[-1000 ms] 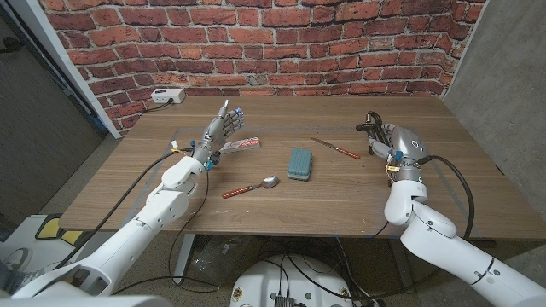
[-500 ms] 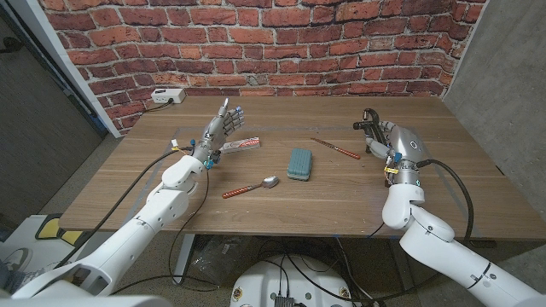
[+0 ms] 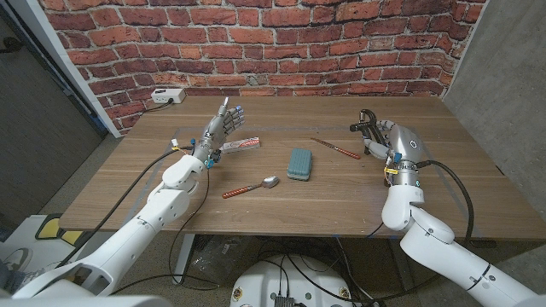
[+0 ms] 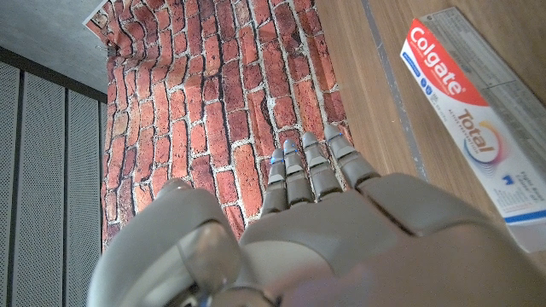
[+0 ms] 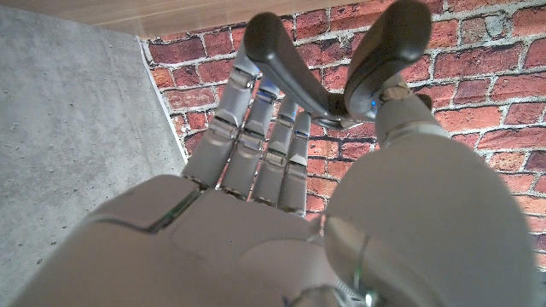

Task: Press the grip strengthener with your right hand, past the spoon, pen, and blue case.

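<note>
My right hand (image 3: 391,139) is at the right side of the table and holds the black grip strengthener (image 3: 368,124), which sticks out past its fingers. In the right wrist view its two dark handles (image 5: 294,72) form a V between the fingers (image 5: 256,145) and the thumb. To its left lie the red-handled pen (image 3: 334,148), the blue case (image 3: 299,164) and the red-handled spoon (image 3: 252,187). My left hand (image 3: 220,128) stands raised at the left with fingers spread and nothing in it.
A Colgate toothpaste box (image 3: 241,145) lies just right of the left hand, also seen as a toothpaste box (image 4: 478,128) past its fingers. A white power strip (image 3: 166,96) sits at the back left corner. A brick wall (image 3: 281,43) stands behind the table (image 3: 281,213).
The right hand has shifted slightly left with the grip strengthener in it. The left hand and the things on the table have stayed put.
</note>
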Motion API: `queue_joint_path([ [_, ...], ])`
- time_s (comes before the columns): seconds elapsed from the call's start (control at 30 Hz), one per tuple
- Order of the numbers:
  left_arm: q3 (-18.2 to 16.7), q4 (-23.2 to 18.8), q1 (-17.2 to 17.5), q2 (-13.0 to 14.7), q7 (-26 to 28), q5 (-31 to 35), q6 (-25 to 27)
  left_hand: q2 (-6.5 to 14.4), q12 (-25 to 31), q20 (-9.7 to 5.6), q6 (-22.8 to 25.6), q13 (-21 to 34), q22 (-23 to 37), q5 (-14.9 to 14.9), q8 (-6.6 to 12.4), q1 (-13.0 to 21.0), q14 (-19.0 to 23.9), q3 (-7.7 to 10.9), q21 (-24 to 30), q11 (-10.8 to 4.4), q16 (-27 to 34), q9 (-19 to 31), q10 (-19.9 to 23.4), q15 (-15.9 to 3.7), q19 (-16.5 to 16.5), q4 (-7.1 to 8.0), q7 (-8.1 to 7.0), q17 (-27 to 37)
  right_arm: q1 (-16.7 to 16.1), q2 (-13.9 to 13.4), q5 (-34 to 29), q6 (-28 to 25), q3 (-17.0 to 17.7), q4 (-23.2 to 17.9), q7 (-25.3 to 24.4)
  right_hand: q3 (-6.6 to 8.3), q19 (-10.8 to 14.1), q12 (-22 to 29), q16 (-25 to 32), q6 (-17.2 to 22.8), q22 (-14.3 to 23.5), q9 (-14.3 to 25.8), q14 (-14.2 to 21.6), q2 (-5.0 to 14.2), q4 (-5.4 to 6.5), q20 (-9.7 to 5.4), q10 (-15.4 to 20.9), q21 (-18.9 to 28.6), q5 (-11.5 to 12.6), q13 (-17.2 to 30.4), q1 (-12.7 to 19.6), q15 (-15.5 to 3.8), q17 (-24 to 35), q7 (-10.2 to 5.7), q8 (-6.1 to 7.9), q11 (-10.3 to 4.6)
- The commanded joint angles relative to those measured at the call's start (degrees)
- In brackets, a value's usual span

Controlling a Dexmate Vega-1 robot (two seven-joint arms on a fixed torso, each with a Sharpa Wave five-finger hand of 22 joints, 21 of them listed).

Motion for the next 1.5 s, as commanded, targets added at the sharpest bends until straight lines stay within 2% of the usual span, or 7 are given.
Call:
queue_joint_path([
  [0.03,0.13,0.03,-0.17,-0.14,0.12,0.20,-0.16,0.38,0.13,0.38,0.21,0.21,0.22,-0.04,-0.18,-0.06,0.51,-0.48,0.00,-0.14,-0.14,0.11,0.52,-0.09,-0.05,0.09,-0.04,0.29,-0.39,1.11,-0.08,1.86,0.76,0.81,-0.37,-0.86,1.13,0.51,0.68,0.85,0.41,0.26,5.14,11.93,0.14,-3.97,1.23,1.18,-0.35,0.20,13.49,-8.90,0.34,-0.29,0.27,-0.09],
  [0.4,0.05,-0.62,0.15,0.13,0.62,0.43,-0.02,0.40,0.10,0.35,0.36,0.22,0.22,-0.06,-0.15,-0.06,0.63,-0.61,0.00,-0.10,-0.12,0.11,0.55,-0.12,-0.04,0.13,0.10,0.29,-0.33,1.70,-0.54,3.44,0.78,1.73,-0.90,-2.22,1.94,0.84,1.06,2.45,0.97,0.45,6.81,11.92,0.16,-4.11,2.69,3.08,-0.32,0.32,15.96,-8.98,0.42,-0.25,0.52,-0.25],
  [0.67,-0.02,-1.40,0.27,0.62,1.04,0.75,0.41,0.42,0.08,0.37,0.29,0.22,0.22,-0.06,-0.19,-0.06,0.60,-0.68,0.00,-0.06,-0.15,0.11,0.55,-0.10,-0.02,0.14,-0.05,0.29,-0.24,2.47,-0.84,5.31,0.88,3.00,-2.36,-3.59,2.97,1.23,1.47,4.13,1.65,0.67,8.78,11.66,0.05,-4.18,4.34,5.37,-0.25,0.44,19.20,-9.03,0.39,-0.36,0.74,-0.56],
  [0.77,-0.01,-1.60,0.28,0.75,1.16,0.81,0.63,0.42,0.08,0.37,0.35,0.22,0.22,-0.07,-0.18,-0.06,0.62,-0.71,0.00,-0.17,-0.15,0.11,0.57,-0.10,-0.03,0.15,-0.06,0.29,-0.29,2.90,-0.87,5.87,1.03,3.40,-3.03,-4.22,3.17,1.49,1.58,4.96,1.93,0.75,9.56,11.58,0.26,-4.06,5.34,6.30,-0.27,0.48,20.20,-9.02,0.31,-0.49,0.86,-0.56],
  [0.9,0.00,-1.81,0.30,0.90,1.30,0.94,0.78,0.43,0.07,0.36,0.32,0.23,0.22,-0.07,-0.20,-0.05,0.64,-0.75,-0.02,-0.05,-0.15,0.11,0.58,-0.08,-0.07,0.16,-0.02,0.29,-0.36,3.34,-0.75,7.27,1.24,4.19,-3.98,-5.91,3.19,2.98,1.41,8.56,2.46,0.94,11.21,11.99,1.01,-3.94,9.81,8.96,-0.18,1.11,21.80,-8.98,-0.40,-1.03,1.54,-1.17],
  [1.2,-0.08,-2.18,0.48,1.09,1.65,0.98,1.07,0.44,0.03,0.31,0.37,0.23,0.22,-0.07,-0.20,-0.05,0.68,-0.83,-0.01,-0.07,-0.15,0.11,0.51,-0.07,-0.04,0.17,-0.01,0.29,-0.21,4.14,-1.08,9.44,1.33,5.70,-5.64,-7.20,3.16,4.19,1.42,11.53,2.47,1.08,13.00,12.59,1.61,-4.00,12.37,10.96,-0.21,2.13,21.92,-8.83,-1.13,-1.57,2.01,-1.53],
  [1.5,-0.08,-2.17,0.51,1.11,1.58,0.99,0.97,0.47,0.04,0.30,0.34,0.23,0.22,-0.08,-0.23,-0.03,0.70,-0.91,-0.02,-0.02,-0.16,0.11,0.59,-0.07,-0.04,0.19,-0.01,0.29,-0.27,4.74,-1.35,10.46,1.33,6.42,-6.47,-7.53,3.28,4.45,1.55,12.52,2.37,1.12,14.06,12.99,1.65,-4.13,13.27,11.74,-0.21,2.22,22.16,-8.78,-1.41,-1.67,2.11,-1.56],
])
